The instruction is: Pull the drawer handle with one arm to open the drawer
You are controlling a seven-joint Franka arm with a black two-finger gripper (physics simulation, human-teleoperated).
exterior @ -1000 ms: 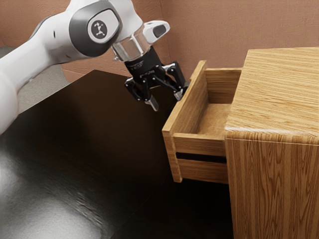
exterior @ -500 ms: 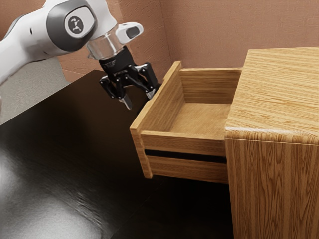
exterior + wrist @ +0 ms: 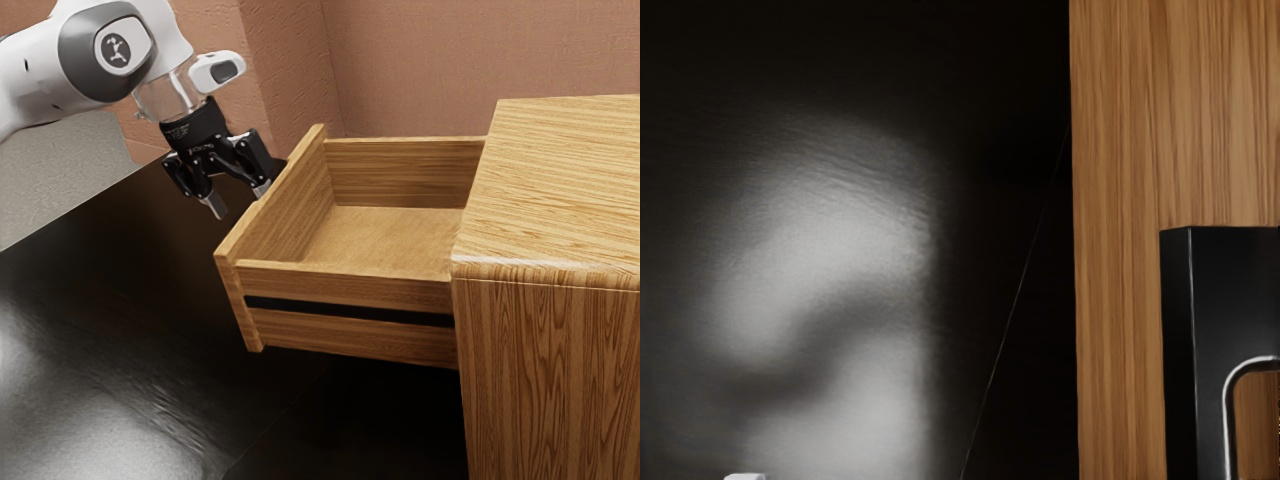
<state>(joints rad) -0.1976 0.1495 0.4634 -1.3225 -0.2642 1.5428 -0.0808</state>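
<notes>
**Drawer open, gripper at its front panel**

Exterior view: the drawer [image 3: 340, 285] stands well out of the cabinet [image 3: 560, 200]. The gripper [image 3: 240, 197] sits at the drawer's front panel, on the side facing away from the cabinet. Its fingers are spread wide, and the outer one hangs free above the black table [image 3: 120, 330].

Wrist view: the black handle [image 3: 1215, 330] lies on the wooden front, just beside the hand. Contact cannot be confirmed.
</notes>
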